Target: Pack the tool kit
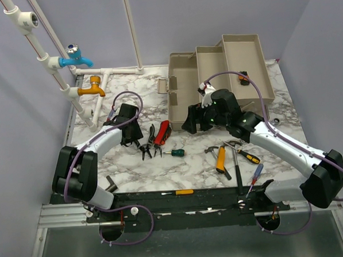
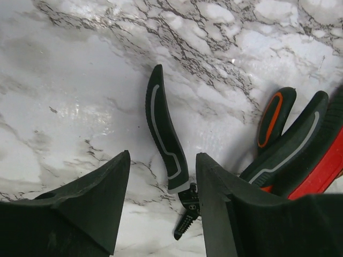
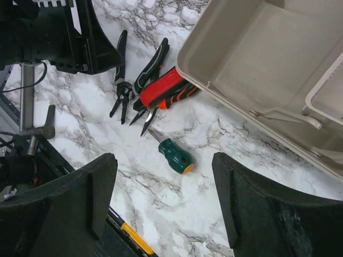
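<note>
Marble-patterned tabletop (image 1: 153, 106) and lilac walls frame a job we judge barely begun. Our toolbox (image 1: 184, 87) stands open at the far right with its trays folded out. The compartments look bare, save one small dark item in the far tray that we cannot identify.

Everything else waits on the marble: black-handled pliers (image 2: 163, 134), red-handled pliers (image 3: 161, 85), a green stubby screwdriver (image 3: 176, 155), and hammers (image 1: 221, 159) and screwdrivers (image 1: 249, 156) on the right. A yellow-handled screwdriver (image 1: 178, 192) lies on the black rail at the near edge.

Our left gripper (image 2: 162, 176) hangs low with fingers partly apart, straddling the black-handled pliers without gripping them. Our right gripper (image 3: 163, 176) hovers wide and empty beside the toolbox wall. The red-handled pliers lie between the black-handled pliers and the box, while the taps (image 1: 78, 58) crowd the far-left corner.
</note>
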Controlling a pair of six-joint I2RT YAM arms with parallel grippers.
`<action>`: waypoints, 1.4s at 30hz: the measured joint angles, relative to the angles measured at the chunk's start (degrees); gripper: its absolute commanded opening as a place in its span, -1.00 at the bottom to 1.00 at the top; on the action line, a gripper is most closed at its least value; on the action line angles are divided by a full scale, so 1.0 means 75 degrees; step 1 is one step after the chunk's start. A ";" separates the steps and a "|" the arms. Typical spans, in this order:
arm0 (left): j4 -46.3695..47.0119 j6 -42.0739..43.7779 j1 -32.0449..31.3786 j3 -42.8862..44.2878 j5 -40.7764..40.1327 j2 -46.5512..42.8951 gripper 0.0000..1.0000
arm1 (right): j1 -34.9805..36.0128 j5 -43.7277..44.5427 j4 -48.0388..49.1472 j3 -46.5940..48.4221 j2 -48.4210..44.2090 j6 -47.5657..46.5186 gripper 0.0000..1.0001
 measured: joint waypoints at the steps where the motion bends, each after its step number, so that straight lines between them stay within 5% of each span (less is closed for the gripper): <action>1: -0.0050 -0.0009 -0.0003 0.0044 0.0111 0.0029 0.06 | 0.0000 0.0006 0.0000 0.0003 -0.0009 0.0000 0.58; 21: -0.1550 -0.1215 -0.0793 0.0807 0.0341 0.0740 -0.13 | 0.0000 0.0082 0.0003 -0.0003 -0.0790 -0.0003 0.58; 39: -0.0895 -0.3121 -0.1224 -0.0184 0.0297 0.0137 0.04 | 0.0000 0.0219 -0.0006 -0.0128 -0.1032 -0.0012 0.58; 42: -0.0627 -0.3509 -0.1224 -0.0443 0.0280 -0.0070 -0.12 | 0.0000 0.0219 -0.0006 -0.0128 -0.1037 -0.0020 0.58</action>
